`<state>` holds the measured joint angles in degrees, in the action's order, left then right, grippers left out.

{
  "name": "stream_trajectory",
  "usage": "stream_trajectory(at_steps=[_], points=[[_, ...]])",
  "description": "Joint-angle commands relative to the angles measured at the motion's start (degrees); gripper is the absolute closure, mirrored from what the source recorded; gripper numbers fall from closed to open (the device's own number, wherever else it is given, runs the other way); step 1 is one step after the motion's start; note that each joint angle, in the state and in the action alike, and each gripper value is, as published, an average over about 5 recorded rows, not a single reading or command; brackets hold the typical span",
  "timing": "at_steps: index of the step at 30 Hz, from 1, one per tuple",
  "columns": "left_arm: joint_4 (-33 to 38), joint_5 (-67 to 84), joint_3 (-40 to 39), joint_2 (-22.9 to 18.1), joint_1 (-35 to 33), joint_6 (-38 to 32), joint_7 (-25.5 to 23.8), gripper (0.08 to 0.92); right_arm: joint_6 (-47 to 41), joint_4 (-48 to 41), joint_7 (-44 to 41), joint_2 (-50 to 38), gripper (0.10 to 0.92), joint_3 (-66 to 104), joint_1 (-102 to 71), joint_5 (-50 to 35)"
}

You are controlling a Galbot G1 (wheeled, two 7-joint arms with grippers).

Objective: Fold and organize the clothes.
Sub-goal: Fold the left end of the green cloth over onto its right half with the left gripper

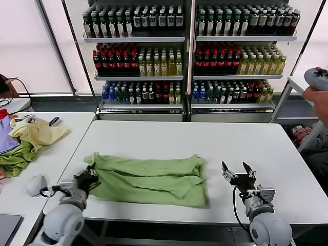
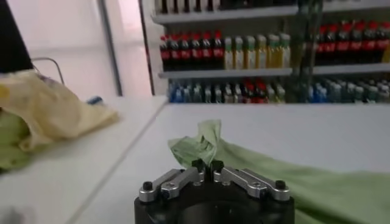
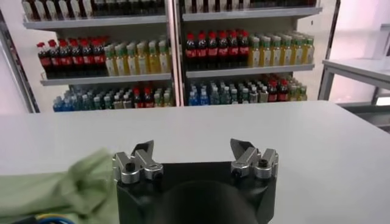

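Head view shows the light green polo shirt (image 1: 151, 180) lying across the lower middle of the frame on the white bench (image 1: 256, 148), already doubled into a long band, wrinkled, with its right end turned over on itself. At lower left the left end effector (image 1: 86, 180) sits at the shirt's left end; in the left wrist view its fingers are closed together on a bunched corner of the green fabric (image 2: 201, 146), which stands up in a small crumpled peak just beyond the fingertips. At lower right the right end effector (image 1: 238, 173) is beside the shirt's right edge but apart from it, its fingers spread wide and holding nothing; the right wrist view confirms the gap, with only bare bench between the fingers.

Soft, light cloth like this will likely sag and drag rather than keep a shape, and a one-sided lift would probably pull the band askew. A pinch through all layers at the right-hand corner seems the sensible counterpart hold.

A heap of yellow, purple and darker green garments (image 1: 25, 141) lies on a second bench at the left of the frame, well apart.
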<state>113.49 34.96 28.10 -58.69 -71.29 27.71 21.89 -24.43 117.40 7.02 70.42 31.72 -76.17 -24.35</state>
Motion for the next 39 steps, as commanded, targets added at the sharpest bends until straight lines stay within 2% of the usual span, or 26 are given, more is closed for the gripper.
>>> stream_trajectory(at_steps=[1,7,10,17,23,28,32,35,39], points=[[8.6,26.5,13.1,5.4,2.0,0.5,-0.3,0.885,0.0,0.6,-0.1,-0.3,0.203,0.1,0.0,0.0],[18.2,41.2,7.6,-1.7,1.1,0.3,-0.1,0.885,0.1,1.3,-0.2,-0.6,0.203,0.4,-0.6,0.0],[19.3,43.2,2.7,-6.4,2.1,-0.1,-0.1,0.885,0.1,1.5,-0.2,-0.6,0.203,0.3,-0.9,0.0],[11.2,39.2,-9.3,-14.2,6.7,-1.3,0.4,0.885,0.3,1.9,-0.3,-0.6,0.203,0.2,-1.3,0.1],[3.0,32.9,-15.3,-19.6,10.4,-0.9,1.4,0.885,0.4,2.0,-0.4,-0.9,0.203,0.2,-1.4,0.0],[-1.6,27.2,-19.4,-20.2,11.3,-0.5,0.3,0.885,0.6,2.0,-0.6,-1.1,0.203,0.2,-1.3,-0.3],[-5.4,17.1,-22.0,-20.2,12.1,-0.4,-3.7,0.882,0.7,1.7,-0.6,-1.2,0.203,0.1,-0.8,-0.4],[-5.9,14.3,-23.1,-20.9,12.4,-1.3,-7.2,0.840,0.7,1.4,-0.7,-1.3,0.203,-0.1,-0.3,-0.6],[-7.0,8.8,-24.5,-20.7,12.6,-3.2,-13.9,0.726,0.8,1.0,-0.7,-1.3,0.203,-0.2,0.1,-0.7]])
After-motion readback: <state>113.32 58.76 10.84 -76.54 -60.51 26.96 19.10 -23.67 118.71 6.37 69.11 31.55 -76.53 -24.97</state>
